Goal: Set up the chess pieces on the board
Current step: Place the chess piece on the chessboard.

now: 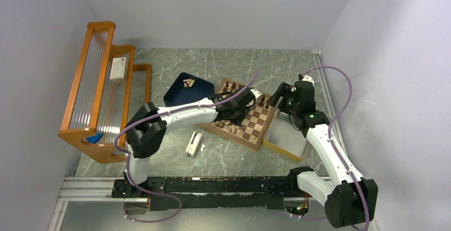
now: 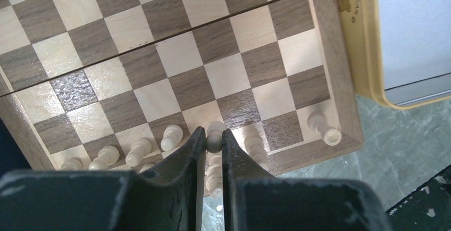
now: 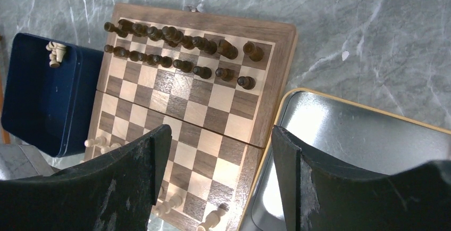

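Observation:
The board lies mid-table, its checkered squares filling the left wrist view. Dark chess pieces stand in two rows along its far side. Pale chess pieces line the near edge, with one at the corner. My left gripper is shut on the round head of a pale piece in that near row, over the board. My right gripper hangs open and empty above the board's right edge.
A dark blue tray left of the board holds a few pale pieces. A yellow-rimmed tray touches the board's right side. An orange wooden rack stands far left. A small white object lies near the board's front.

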